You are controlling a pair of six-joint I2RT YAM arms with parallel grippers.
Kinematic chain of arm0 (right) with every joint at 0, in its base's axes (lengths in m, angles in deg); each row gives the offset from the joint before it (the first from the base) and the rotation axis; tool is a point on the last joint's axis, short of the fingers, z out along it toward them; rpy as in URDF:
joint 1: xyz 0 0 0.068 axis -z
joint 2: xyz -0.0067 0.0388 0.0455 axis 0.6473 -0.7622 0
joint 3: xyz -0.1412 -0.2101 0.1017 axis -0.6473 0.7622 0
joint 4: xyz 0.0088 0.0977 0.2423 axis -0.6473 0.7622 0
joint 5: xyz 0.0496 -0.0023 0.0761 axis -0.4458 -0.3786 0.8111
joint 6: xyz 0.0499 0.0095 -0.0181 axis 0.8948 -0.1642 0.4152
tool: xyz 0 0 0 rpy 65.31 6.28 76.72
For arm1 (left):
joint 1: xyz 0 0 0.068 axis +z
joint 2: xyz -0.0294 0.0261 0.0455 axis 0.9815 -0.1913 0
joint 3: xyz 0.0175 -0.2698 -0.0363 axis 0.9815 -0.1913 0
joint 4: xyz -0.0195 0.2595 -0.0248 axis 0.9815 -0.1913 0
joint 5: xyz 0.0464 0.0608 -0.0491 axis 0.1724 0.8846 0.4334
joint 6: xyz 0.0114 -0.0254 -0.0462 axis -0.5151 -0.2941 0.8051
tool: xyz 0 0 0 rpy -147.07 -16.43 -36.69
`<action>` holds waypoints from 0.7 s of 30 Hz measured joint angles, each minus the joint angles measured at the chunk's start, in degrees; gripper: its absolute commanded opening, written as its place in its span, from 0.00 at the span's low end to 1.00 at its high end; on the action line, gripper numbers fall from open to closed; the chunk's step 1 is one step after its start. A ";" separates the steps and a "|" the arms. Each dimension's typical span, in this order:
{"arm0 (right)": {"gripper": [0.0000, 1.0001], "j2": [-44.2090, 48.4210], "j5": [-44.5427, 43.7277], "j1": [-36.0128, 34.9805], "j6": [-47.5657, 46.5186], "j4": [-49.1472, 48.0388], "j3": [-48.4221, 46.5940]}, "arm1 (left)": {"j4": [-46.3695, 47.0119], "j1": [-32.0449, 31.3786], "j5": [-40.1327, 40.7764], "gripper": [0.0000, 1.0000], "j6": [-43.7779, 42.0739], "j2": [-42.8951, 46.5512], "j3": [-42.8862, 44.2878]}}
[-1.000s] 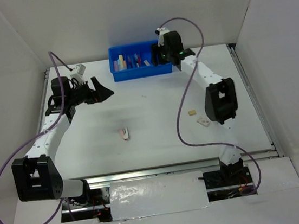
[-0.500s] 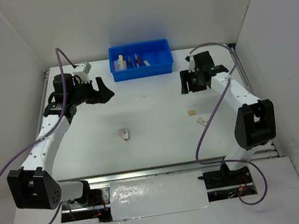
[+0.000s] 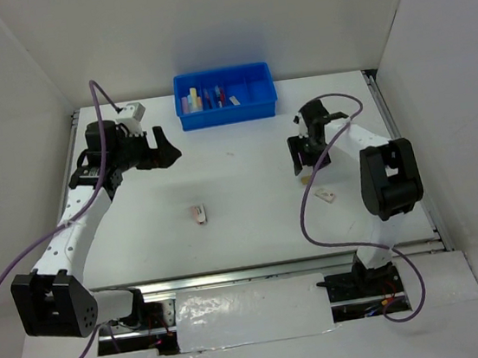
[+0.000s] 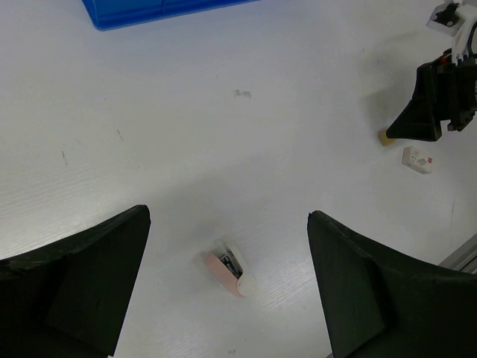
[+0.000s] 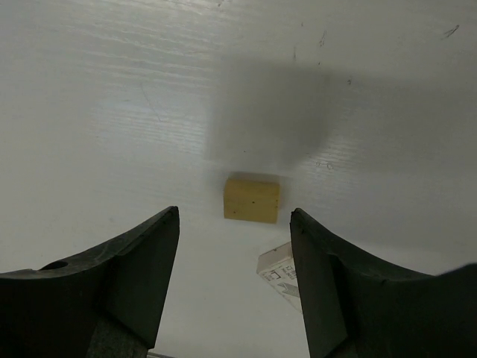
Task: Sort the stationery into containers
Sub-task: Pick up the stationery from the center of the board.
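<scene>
The blue tray (image 3: 225, 96) stands at the back of the table with several pens and small bars in its left compartments. My right gripper (image 3: 307, 162) hangs open just above a beige eraser (image 5: 253, 199), which lies a little beyond its fingertips. A white printed eraser (image 5: 279, 274) lies close beside it. A pink and white stapler (image 4: 229, 267) lies in the middle of the table, nearer the near edge than my left gripper (image 4: 227, 216). That gripper is wide open, empty and held high at the left (image 3: 168, 146).
White walls close in the table on three sides. A metal rail runs along the near edge (image 3: 259, 272). The right arm's purple cable (image 3: 305, 223) loops over the table near the white eraser (image 3: 325, 194).
My right gripper has swung from the tray's right end back toward me and down over the beige eraser. The left arm shifted only slightly.
</scene>
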 measured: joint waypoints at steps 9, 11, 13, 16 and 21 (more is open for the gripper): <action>0.60 -3.08 -0.20 0.15 -0.07 1.27 0.00 | 0.46 0.24 0.00 0.99 0.24 0.00 -0.63; 0.59 -3.23 -0.42 0.24 -0.07 1.27 0.00 | 0.55 0.37 0.00 0.99 0.28 -0.04 -0.68; 0.59 -3.39 -0.42 0.24 -0.07 1.27 0.00 | 0.83 0.52 0.00 0.99 0.31 -0.07 -0.79; 0.56 -3.91 -0.50 0.24 -0.07 1.25 0.04 | 1.07 0.81 -0.04 0.99 0.37 -0.37 -0.87; 0.52 -4.90 -0.90 0.22 -0.02 1.25 0.28 | 1.36 1.16 -0.11 0.99 0.55 -1.29 -0.92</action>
